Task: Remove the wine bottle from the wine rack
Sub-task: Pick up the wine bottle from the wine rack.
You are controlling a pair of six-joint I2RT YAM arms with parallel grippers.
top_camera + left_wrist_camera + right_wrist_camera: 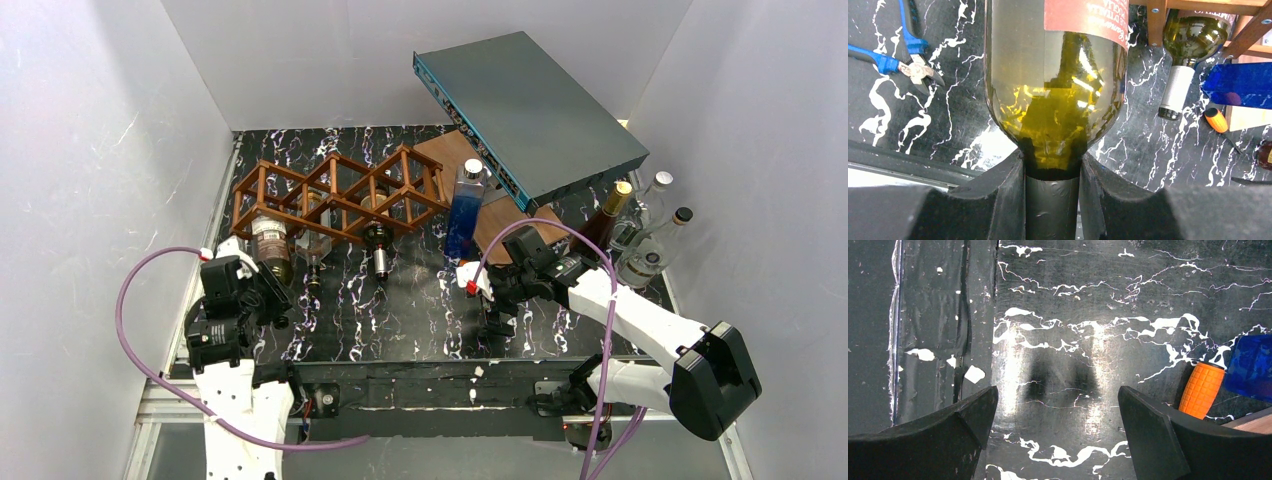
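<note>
Left tool — closed on the neck of the wine bottle, which is laid at the left end of the wine rack. Right tool — spread wide, nothing held, above the tabletop.

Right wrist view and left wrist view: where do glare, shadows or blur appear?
Right wrist view: white glare on the glossy table, two dark blotches ahead of the open right claw. Left wrist view: yellow reflections inside the wine bottle; the left claw gripping its neck looks soft.
</note>
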